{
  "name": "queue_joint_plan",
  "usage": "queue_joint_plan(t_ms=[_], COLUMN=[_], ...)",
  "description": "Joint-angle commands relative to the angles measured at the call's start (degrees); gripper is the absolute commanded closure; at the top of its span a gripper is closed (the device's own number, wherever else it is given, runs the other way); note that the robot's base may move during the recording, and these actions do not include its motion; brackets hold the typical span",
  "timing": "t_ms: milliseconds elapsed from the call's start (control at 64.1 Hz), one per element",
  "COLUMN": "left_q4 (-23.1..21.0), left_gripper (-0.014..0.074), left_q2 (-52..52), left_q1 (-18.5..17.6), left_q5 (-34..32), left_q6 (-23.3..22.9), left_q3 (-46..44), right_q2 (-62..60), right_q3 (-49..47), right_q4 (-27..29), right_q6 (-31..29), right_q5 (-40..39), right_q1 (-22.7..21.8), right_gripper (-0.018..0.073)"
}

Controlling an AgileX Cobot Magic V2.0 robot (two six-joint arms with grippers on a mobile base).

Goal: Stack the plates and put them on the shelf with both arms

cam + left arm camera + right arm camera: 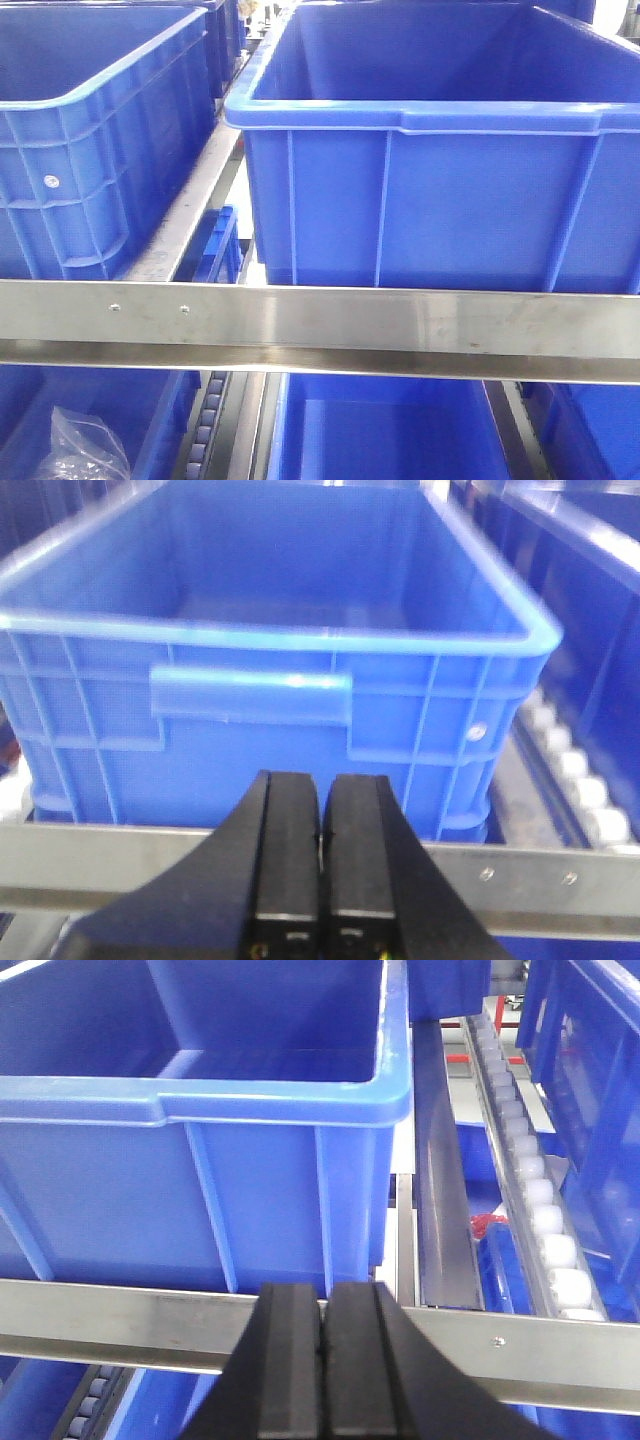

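The plates are out of view in all three views. My left gripper (322, 780) is shut with nothing between its black fingers, and it points at the front wall of a blue crate (270, 680) on the shelf. My right gripper (322, 1292) is also shut and empty, level with the shelf's metal front rail (120, 1320), in front of another blue crate (200, 1150). Neither gripper shows in the front view.
A steel shelf rail (320, 325) crosses the front view, with a large blue crate (430, 200) and a second one (90, 140) behind it. More blue bins sit below, one holding a clear plastic bag (85, 445). White roller tracks (535, 1190) run beside the crates.
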Motion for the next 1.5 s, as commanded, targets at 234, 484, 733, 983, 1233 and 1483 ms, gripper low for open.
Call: queue_joint_plan(t_ms=[234, 484, 733, 983, 1233, 1483], left_q4=[-0.50, -0.08, 7.05, 6.93, 6.93, 6.93], left_gripper=[0.0514, 0.0514, 0.0514, 0.0514, 0.0514, 0.0514], left_q2=[-6.98, -6.94, -6.94, -6.94, -6.94, -6.94], left_q1=[-0.49, -0.49, -0.49, -0.49, -0.49, -0.49], left_q5=[0.55, 0.08, -2.02, -3.70, -3.70, -3.70], left_q6=[-0.58, -0.44, 0.15, 0.15, 0.15, 0.15], left_q3=[0.13, 0.13, 0.13, 0.13, 0.13, 0.13], right_q2=[-1.06, -1.06, -1.06, -1.06, -1.06, -1.06], right_q3=[0.12, 0.12, 0.12, 0.12, 0.12, 0.12], right_q4=[-0.35, -0.35, -0.35, -0.35, -0.35, -0.35], right_q6=[-0.19, -0.19, -0.19, -0.19, -0.19, -0.19], right_q5=[-4.94, -4.94, -4.94, -4.94, -4.94, -4.94], right_q1=[-0.38, -0.38, -0.38, -0.38, -0.38, -0.38], right_gripper=[0.0511, 0.0511, 0.0511, 0.0511, 0.0511, 0.0511])
